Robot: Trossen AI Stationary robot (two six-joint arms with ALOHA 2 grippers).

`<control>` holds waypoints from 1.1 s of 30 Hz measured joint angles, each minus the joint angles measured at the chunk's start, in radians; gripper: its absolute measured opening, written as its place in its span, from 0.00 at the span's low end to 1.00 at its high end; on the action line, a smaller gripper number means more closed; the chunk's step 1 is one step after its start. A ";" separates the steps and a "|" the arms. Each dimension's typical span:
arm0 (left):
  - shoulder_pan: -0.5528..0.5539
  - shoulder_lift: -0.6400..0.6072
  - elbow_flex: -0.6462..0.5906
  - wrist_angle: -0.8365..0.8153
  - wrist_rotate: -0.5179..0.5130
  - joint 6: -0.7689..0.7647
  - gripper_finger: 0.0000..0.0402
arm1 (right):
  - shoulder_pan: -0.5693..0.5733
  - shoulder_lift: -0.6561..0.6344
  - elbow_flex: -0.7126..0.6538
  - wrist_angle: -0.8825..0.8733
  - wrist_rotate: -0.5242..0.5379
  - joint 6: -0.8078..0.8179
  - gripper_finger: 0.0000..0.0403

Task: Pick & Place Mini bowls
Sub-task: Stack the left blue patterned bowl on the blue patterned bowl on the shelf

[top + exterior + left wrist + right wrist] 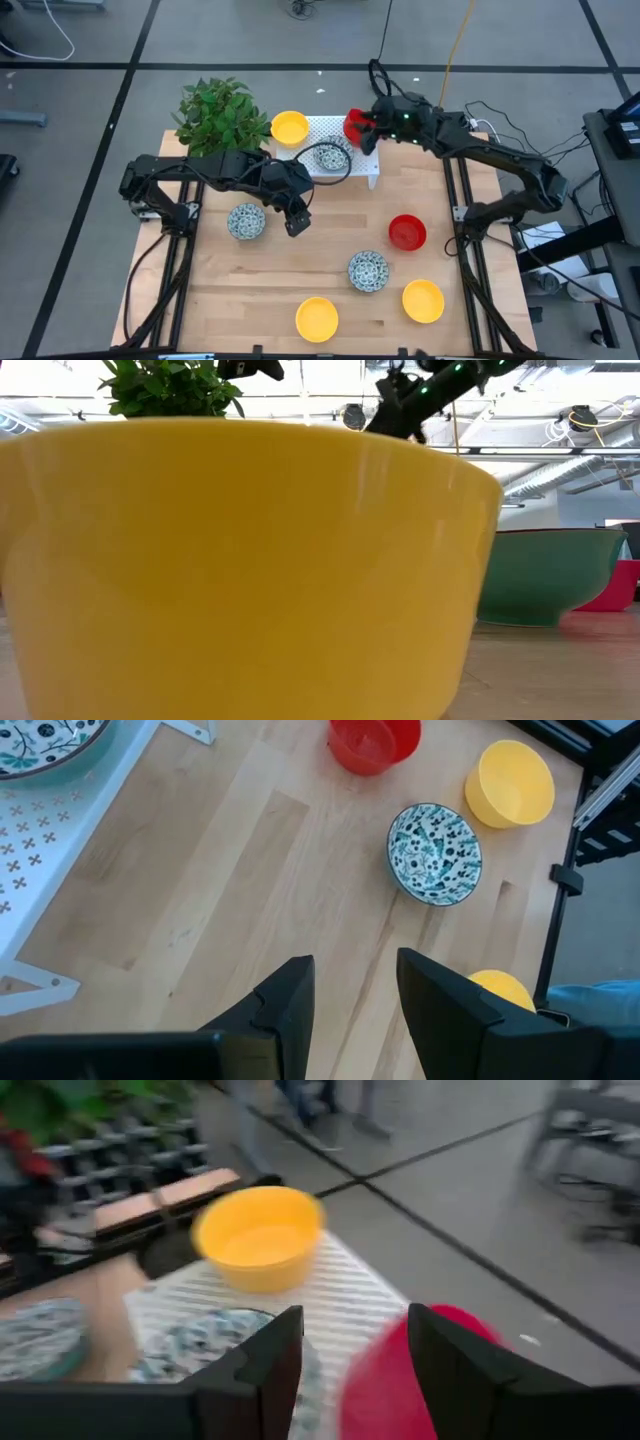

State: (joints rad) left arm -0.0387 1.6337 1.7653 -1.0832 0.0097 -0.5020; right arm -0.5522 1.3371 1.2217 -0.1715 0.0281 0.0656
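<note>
High view, right arm: reaches from the table's 3 o'clock edge up toward 12 o'clock, elbow bent, its right gripper [366,130] at the far right corner of the white rack [372,170].
Right gripper state: fingers part open, short of a red bowl [355,124]; in the right wrist view that bowl [400,1380] sits beyond the two dark fingers [262,1370].
Left arm: stretches from the 9 o'clock edge toward the table's centre, forearm level, left gripper [297,222] over bare wood.
Left gripper state: fingers apart, nothing between them [355,1010].
On the rack: a yellow bowl [290,128] at its 10 o'clock corner, a speckled bowl [331,155] near its middle.
On the table: speckled bowl [246,221] just beside the left gripper at 9 o'clock; second red bowl [407,232] toward 3 o'clock; another speckled bowl [367,271] at 5 o'clock; two yellow bowls [317,318] and [423,301] along the 6 o'clock edge.
Writing: none readable.
Materials: pale wooden table [300,270] with plank grain; rack of white sheet with cross-shaped perforations [40,830]; red bowls glossy, yellow plain, speckled ones blue on white inside.
Other: leafy plant [218,115] at the 11 o'clock corner.
Low view: filled by the wall of one yellow bowl [240,560].
</note>
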 joint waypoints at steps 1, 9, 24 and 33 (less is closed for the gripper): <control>0.000 0.000 0.000 -0.001 0.000 0.000 0.36 | 0.000 -0.018 0.000 -0.030 0.053 -0.008 0.42; 0.000 0.000 0.000 -0.015 0.000 0.000 0.36 | -0.016 -0.055 0.000 -0.296 0.396 -0.094 0.42; -0.017 0.000 0.000 -0.018 -0.001 -0.035 0.36 | -0.018 0.092 -0.045 -0.219 0.291 0.010 0.43; -0.041 0.000 0.000 -0.023 -0.001 -0.038 0.36 | -0.015 0.074 -0.046 -0.221 0.280 0.021 0.44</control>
State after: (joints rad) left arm -0.0798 1.6337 1.7653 -1.1062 0.0092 -0.5404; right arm -0.5670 1.4112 1.1755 -0.3925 0.3084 0.0864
